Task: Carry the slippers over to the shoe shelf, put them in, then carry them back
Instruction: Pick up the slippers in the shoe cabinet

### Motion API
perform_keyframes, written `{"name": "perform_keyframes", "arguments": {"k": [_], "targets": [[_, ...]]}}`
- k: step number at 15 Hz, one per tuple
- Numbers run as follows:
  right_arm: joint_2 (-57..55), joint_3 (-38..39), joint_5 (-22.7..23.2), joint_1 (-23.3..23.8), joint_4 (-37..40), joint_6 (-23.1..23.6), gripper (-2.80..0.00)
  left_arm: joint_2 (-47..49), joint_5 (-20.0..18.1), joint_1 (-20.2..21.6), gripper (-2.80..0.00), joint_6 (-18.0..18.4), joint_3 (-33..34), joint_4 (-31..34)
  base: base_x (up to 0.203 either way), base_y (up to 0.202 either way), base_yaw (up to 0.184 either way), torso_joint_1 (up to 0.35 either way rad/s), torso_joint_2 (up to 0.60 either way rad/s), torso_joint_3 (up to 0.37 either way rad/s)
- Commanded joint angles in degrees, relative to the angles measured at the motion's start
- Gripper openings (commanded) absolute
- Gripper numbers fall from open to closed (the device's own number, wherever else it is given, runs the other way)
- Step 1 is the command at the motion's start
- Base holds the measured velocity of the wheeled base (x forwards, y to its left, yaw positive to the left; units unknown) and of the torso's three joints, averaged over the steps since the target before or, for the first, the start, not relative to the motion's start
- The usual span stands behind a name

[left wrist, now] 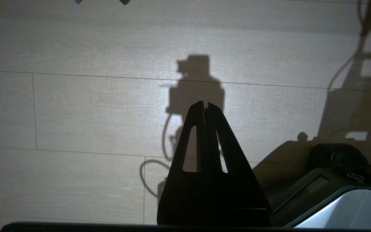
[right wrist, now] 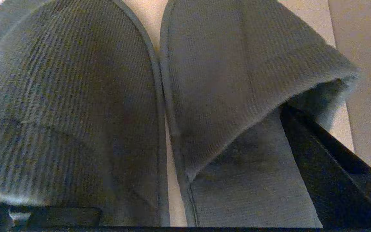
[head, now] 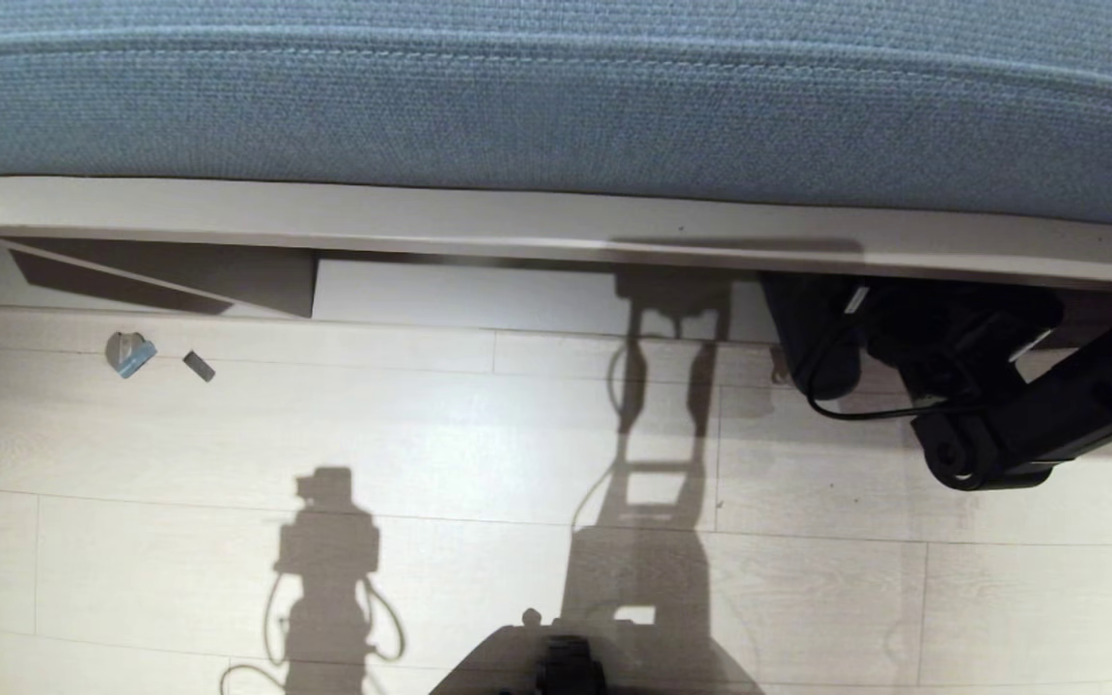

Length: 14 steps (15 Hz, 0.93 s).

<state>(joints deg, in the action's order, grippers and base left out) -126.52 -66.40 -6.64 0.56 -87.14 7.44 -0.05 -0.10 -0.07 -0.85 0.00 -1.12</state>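
Note:
The slippers, a dark ribbed pair, lie side by side on the pale board of the shoe shelf and fill the right wrist view, one (right wrist: 66,96) beside the other (right wrist: 224,64). My right gripper (right wrist: 169,154) stands open over them. One black finger (right wrist: 317,154) reaches under the lifted toe band of one slipper. The other finger shows only as a dark edge under the second slipper's band. In the head view my right arm (head: 1029,425) reaches to a dark mass (head: 800,333) under the pale ledge. My left gripper (left wrist: 205,104) hangs shut above bare floor. The shoe shelf is in view.
A blue-grey upholstered cushion (head: 556,97) on a pale ledge (head: 421,217) spans the far side. Two small scraps lie on the floor, a blue-grey one (head: 129,353) and a dark one (head: 199,367). My base (head: 566,661) shows at the near edge.

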Motion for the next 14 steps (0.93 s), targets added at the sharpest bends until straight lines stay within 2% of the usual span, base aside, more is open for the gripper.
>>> {"name": "perform_keyframes", "arguments": {"k": [1, 3, 4, 14], "targets": [[-2.5, -2.7, -0.4, -0.1, -0.5, 1.2, 0.00, -0.1, 0.0, 0.1, -2.80, 0.0, 0.4, 0.0, 0.000, 0.000, 0.000, 0.000, 0.00, 0.000], [-4.0, -4.4, -1.6, 0.0, -0.5, 2.0, 0.00, 0.0, 0.0, 0.1, -2.80, 0.0, 0.4, 0.0, 0.000, 0.000, 0.000, 0.000, 0.00, 0.000], [-4.1, -4.4, -1.5, 0.0, -0.5, 2.0, -2.80, 0.0, 0.0, 0.0, -2.80, 0.0, 0.4, 0.0, 0.000, 0.000, 0.000, 0.000, 0.00, 0.000], [-2.6, -3.6, -1.4, -0.3, -0.5, 2.1, -2.80, 0.0, 0.0, 0.0, -2.80, 0.0, 0.4, 0.0, 0.000, 0.000, 0.000, 0.000, 0.00, 0.000]]}}
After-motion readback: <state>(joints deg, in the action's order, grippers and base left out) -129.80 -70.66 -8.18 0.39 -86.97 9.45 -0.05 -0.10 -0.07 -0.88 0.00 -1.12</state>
